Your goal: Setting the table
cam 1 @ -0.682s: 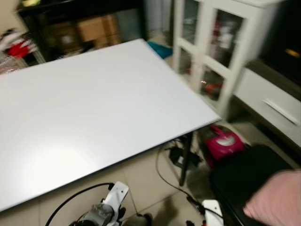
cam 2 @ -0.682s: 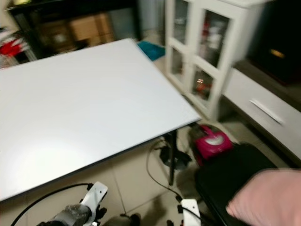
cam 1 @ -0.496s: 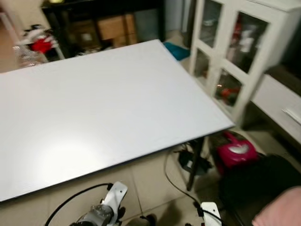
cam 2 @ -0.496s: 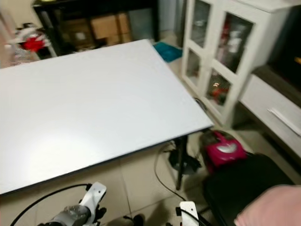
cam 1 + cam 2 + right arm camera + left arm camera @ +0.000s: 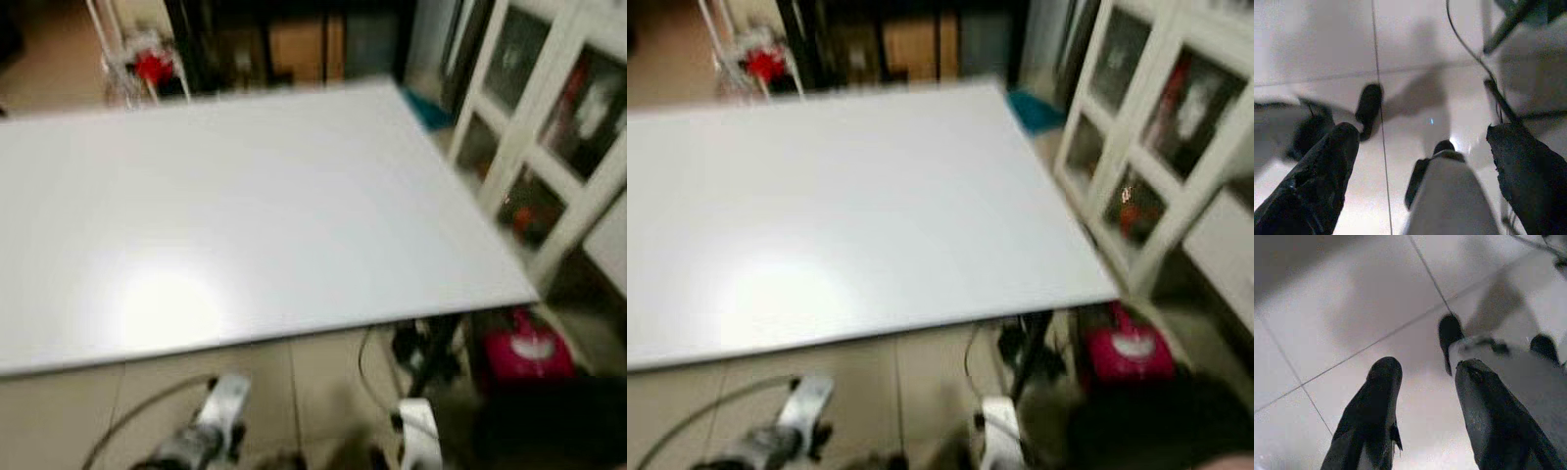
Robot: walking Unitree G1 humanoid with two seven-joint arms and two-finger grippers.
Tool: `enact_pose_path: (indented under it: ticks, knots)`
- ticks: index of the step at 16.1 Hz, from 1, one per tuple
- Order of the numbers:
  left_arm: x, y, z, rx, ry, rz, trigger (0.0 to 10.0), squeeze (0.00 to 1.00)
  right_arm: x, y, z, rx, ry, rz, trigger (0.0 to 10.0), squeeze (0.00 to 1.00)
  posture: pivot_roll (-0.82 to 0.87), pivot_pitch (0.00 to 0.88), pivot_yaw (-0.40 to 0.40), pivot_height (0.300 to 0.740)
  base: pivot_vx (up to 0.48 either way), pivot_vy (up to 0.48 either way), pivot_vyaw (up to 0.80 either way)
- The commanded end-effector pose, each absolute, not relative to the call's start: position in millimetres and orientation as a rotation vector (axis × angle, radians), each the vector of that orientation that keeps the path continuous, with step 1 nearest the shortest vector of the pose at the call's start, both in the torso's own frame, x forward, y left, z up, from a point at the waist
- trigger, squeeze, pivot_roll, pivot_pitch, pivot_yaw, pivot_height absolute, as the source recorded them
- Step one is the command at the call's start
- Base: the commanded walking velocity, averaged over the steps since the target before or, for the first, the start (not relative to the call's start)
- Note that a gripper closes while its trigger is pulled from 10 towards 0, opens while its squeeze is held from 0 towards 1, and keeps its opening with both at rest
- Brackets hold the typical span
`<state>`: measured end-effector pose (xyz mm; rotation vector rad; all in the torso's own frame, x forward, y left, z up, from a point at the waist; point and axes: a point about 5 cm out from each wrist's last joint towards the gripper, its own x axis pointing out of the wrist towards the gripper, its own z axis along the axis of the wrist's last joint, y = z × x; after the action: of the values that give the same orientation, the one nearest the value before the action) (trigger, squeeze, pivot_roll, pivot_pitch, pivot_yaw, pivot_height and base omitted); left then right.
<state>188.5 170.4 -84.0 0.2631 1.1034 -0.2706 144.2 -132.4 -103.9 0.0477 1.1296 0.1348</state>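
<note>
- Presently, table: white, broad top, ahead of the robot and filling the middle of the head views; picture blurred. No dishes or cutlery can be made out on it.
- Cabinet: white, glass doors, just right of the table's far right corner.
- Pink appliance: on the floor under the table's near right corner, beside a black table leg and loose cables.
- Shelving: dark, beyond the far edge of the table, with brown boxes; a red item stands at far left.
- Left gripper: hangs low over the tiled floor, fingers moderately apart, nothing between them.
- Right gripper: hangs low over the floor near a cable, fingers spread wide, holding nothing.
- Robot's feet: dark, on the tiles below the grippers.
- Step in hand, as judged: approaching or surveying the table; setting has not begun.
- Next move, as judged: find the tableware, which lies nowhere in these pictures, so the robot likely must turn or walk to fetch it, keeping clear of the floor cables.
</note>
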Motion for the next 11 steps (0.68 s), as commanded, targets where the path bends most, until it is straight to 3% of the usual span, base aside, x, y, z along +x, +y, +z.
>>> enact_pose_path:
  ticks: [1, 11]
  knots:
    - [183.7, 168.2, -86.5, 0.233, 1.120, -0.257, 10.0, 0.00, 138.4, -133.5, -106.2, 0.049, 1.158, 0.134, 10.0, 0.00, 0.12, 0.000, 0.074, 0.727, 0.000, 0.000, 0.80]
    - [182.9, 170.6, -86.8, 0.220, 1.138, -0.238, 10.0, 0.00, 137.8, -143.5, -106.1, 0.037, 1.157, 0.158, 10.0, 0.00, 0.14, 0.000, 0.059, 0.727, 0.000, 0.000, 0.80]
